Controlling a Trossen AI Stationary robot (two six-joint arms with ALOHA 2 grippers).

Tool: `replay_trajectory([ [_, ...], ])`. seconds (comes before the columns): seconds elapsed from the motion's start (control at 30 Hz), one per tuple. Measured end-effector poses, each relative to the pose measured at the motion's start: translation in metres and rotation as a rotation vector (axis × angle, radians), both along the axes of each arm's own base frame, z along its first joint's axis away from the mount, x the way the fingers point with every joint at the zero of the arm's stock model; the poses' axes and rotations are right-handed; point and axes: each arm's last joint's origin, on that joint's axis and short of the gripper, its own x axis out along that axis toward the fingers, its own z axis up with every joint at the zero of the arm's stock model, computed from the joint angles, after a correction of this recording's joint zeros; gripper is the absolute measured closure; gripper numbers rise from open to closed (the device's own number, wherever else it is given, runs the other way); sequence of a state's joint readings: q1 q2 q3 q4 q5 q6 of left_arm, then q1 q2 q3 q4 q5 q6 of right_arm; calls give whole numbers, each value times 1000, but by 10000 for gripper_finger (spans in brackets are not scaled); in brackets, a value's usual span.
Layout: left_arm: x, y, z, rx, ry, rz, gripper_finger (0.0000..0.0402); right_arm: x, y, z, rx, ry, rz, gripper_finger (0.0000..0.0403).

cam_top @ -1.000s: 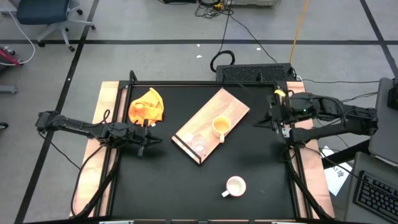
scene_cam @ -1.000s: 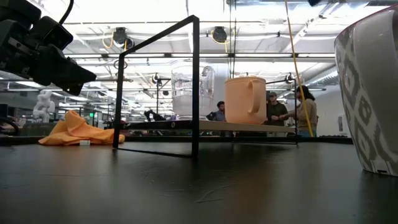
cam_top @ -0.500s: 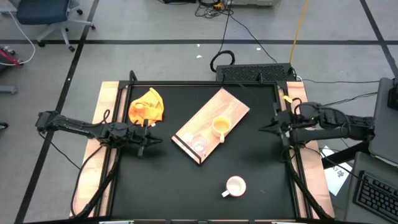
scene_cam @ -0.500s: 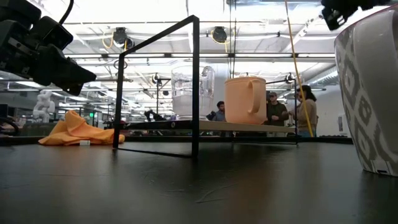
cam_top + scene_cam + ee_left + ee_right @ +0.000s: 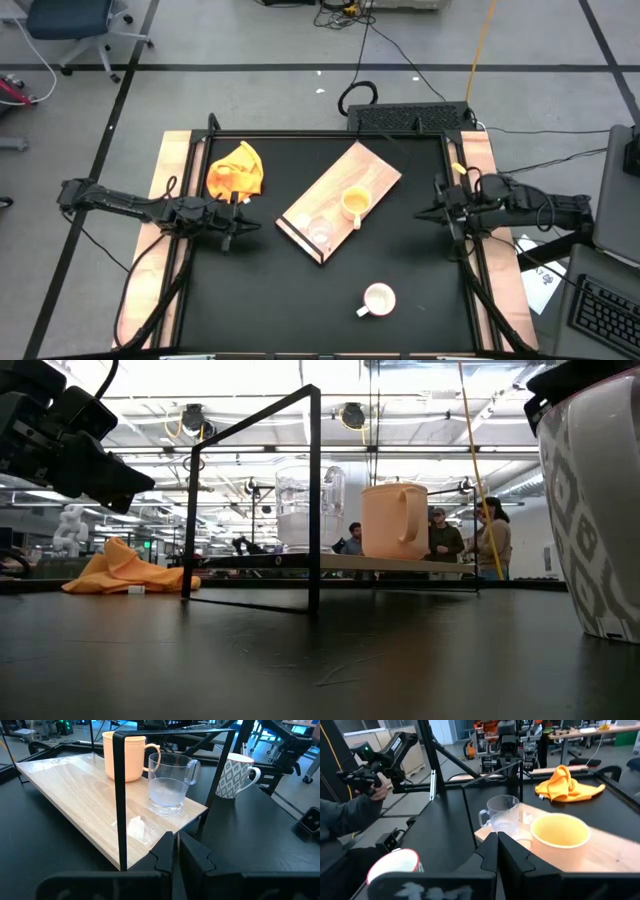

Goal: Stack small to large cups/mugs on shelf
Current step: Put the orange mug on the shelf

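From above: shelf (image 5: 340, 202) mid-bench, carrying glass cup (image 5: 320, 232) and yellow mug (image 5: 354, 203); white mug (image 5: 378, 299) near front edge. Left pincer (image 5: 240, 227) and right pincer (image 5: 430, 207) shut, empty, at side edges. Left wrist reveals white mug's diamond pattern. Right wrist shows a person's sleeve (image 5: 345, 820).

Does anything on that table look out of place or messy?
The white mug sits alone on the black tabletop, off the shelf holding the glass cup and yellow-orange mug. A yellow cloth lies crumpled nearby.

Grey floor (image 5: 250, 40) w/ blue chair (image 5: 75, 25), ceiling lights (image 5: 190, 415)
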State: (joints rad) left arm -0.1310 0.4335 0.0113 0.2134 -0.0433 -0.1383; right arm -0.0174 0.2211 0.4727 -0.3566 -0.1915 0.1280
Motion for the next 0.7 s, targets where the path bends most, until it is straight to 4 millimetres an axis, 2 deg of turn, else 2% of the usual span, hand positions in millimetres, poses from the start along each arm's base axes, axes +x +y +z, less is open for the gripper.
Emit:
replay_trajectory([
  [0.33, 0, 0, 0, -5, 0, 1, 376, 4, 1, -29, 41, 22, 22, 403],
  [0.7, 0, 0, 0, -2, 0, 1, 376, 8, 1, -51, 77, -58, 23, 403],
])
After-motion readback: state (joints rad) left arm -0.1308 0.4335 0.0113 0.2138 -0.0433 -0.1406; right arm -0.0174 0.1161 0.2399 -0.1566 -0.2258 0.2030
